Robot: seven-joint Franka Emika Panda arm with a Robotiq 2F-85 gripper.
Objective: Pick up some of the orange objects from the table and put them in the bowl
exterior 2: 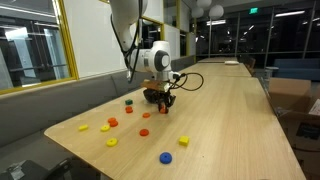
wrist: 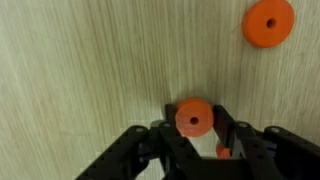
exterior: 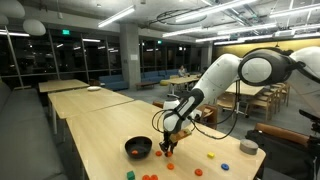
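In the wrist view my gripper (wrist: 194,128) is shut on one orange piece (wrist: 194,117), a flat disc with a centre hole, just over the light-wood table (wrist: 80,70). A second orange piece (wrist: 268,22) lies apart at the upper right. In an exterior view the gripper (exterior: 165,144) is low over the table, right beside the black bowl (exterior: 138,148). Another orange piece (exterior: 166,153) lies just under it. In an exterior view the gripper (exterior 2: 160,98) hides most of the bowl, and orange pieces (exterior 2: 113,122) lie nearer the camera.
Yellow pieces (exterior 2: 183,141), a blue piece (exterior 2: 166,157) and a green piece (exterior 2: 128,103) are scattered on the table. A grey round lidded object (exterior: 248,147) stands near the table's edge. Similar long tables (exterior: 75,90) stand behind.
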